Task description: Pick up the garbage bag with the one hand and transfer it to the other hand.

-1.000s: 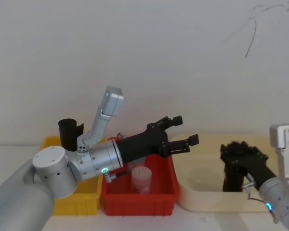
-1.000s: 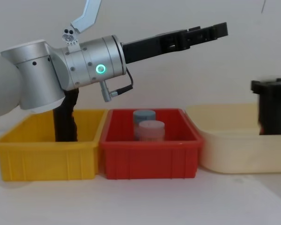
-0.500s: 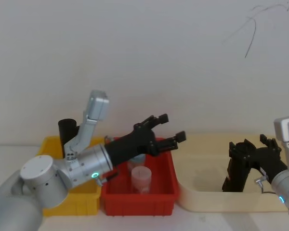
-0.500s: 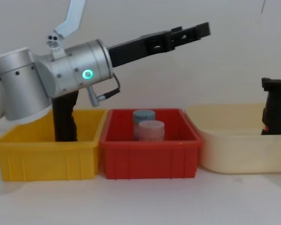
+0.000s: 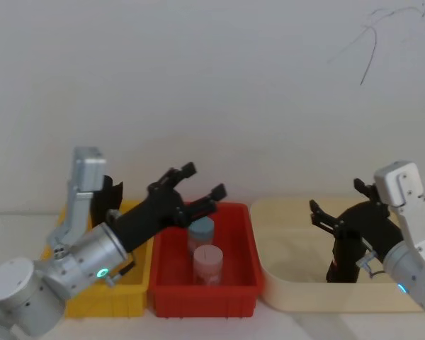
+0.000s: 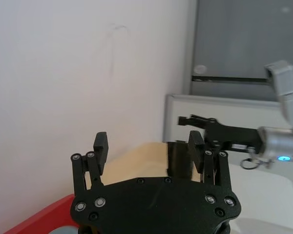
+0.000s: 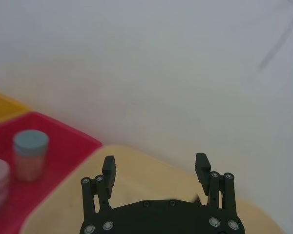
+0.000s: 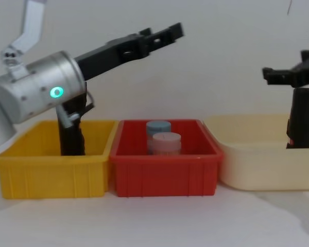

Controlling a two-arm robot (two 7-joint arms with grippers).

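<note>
**While the tall black crinkly roll of garbage bag (image 5: 342, 258) stands unheld, both grippers gape**

Bag upright in cream plastic tub (image 5: 297, 301). Black two-fingered right gripper (image 5: 338, 200) just above its top, fingers apart. Plain black left gripper (image 5: 203, 179) high over red plastic bin (image 5: 198, 301), fingers apart.

the right gripper (image 5: 336, 200) no longer clasps the bag (image 5: 342, 256); its fingers are spread and it sits above the bag's top, clear of it. the left gripper (image 5: 202, 180) is drawn back across the red bin (image 5: 202, 292) toward the yellow bin (image 5: 131, 294).
</note>
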